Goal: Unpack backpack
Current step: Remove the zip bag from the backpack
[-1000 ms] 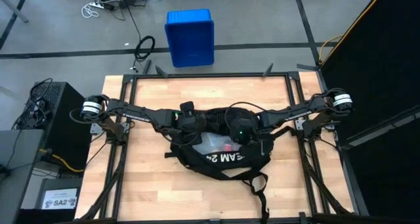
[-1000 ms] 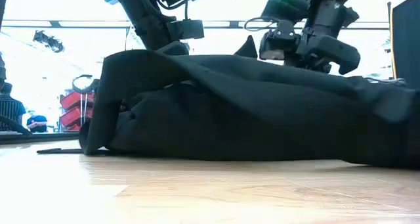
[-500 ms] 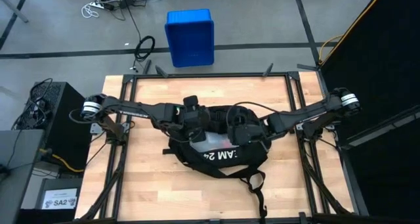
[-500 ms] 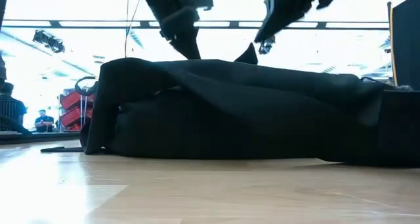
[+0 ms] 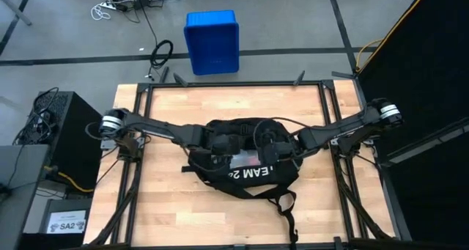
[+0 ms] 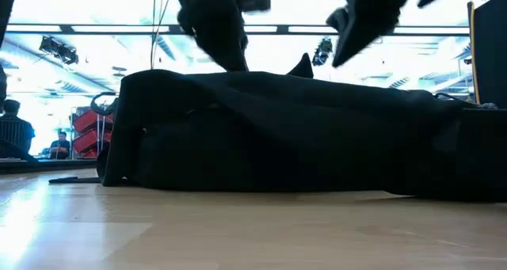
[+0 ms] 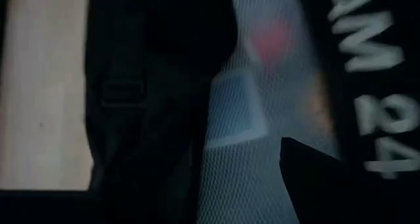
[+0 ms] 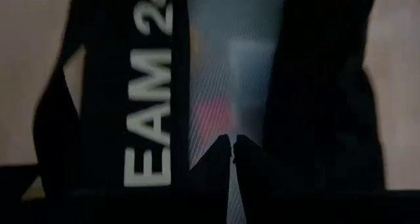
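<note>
Grey concrete floor around a wooden table point(image 5: 161, 206); blue crate point(image 5: 212, 41) on the floor beyond the table's far edge. Backpack point(image 5: 245, 178) lying mid-table, white lettering showing, straps trailing toward the near edge. Compared with a second ago, both arms higher and stretched flatter over the backpack, mesh opening still showing between the grippers. Left gripper point(image 5: 220, 149) and right gripper point(image 5: 270, 153) both above the backpack's top opening.

Seen level with the table: backpack point(image 6: 285, 131) a low dark mound, both arms held above it; people point(image 6: 14, 131) far behind.

Left wrist: fingers apart over pale mesh bag point(image 7: 262, 119) inside the backpack, lettering point(image 7: 367, 86) beside it.

Right wrist: fingers point(image 8: 220, 168) pressed together, holding nothing visible, above the same mesh point(image 8: 230, 73).
</note>
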Controlling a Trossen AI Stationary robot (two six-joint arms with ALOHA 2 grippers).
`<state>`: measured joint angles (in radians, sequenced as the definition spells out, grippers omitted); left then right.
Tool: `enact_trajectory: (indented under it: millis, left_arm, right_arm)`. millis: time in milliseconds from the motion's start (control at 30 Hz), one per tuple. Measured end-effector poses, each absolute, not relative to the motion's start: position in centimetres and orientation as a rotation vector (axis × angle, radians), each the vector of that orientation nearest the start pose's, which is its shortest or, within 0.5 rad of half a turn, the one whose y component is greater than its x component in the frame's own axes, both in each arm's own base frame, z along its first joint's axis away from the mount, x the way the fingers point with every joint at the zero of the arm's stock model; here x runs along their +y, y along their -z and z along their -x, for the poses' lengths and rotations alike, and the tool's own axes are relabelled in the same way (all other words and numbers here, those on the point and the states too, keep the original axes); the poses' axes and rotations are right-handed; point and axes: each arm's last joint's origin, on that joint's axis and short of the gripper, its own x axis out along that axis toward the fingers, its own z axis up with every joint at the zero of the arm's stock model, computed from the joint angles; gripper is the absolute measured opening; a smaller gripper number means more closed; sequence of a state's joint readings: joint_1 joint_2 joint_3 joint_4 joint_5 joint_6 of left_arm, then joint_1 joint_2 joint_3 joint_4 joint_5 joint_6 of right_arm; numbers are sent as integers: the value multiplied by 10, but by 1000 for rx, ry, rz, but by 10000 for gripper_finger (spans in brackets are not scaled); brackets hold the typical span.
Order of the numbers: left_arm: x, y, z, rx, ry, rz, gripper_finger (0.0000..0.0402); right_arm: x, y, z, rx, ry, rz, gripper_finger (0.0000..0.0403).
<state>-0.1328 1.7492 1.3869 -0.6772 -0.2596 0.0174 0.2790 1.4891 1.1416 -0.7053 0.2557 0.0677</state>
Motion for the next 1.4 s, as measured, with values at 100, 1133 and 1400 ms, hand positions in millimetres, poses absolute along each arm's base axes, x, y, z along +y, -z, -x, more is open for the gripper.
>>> enact_trajectory:
  millis: [100, 1133, 1400]
  left_arm:
    - [-39, -230, -373, 1066, -123, -229, 198]
    - [-114, -216, -363, 1159, 167, -192, 198]
    - [-125, -212, -344, 1288, 68, -268, 198]
  right_arm:
    - [73, -238, -284, 1036, -9, 190, 0]
    - [61, -201, -258, 1284, 15, 4, 60]
    - [79, -199, -242, 1391, -18, 60, 174]
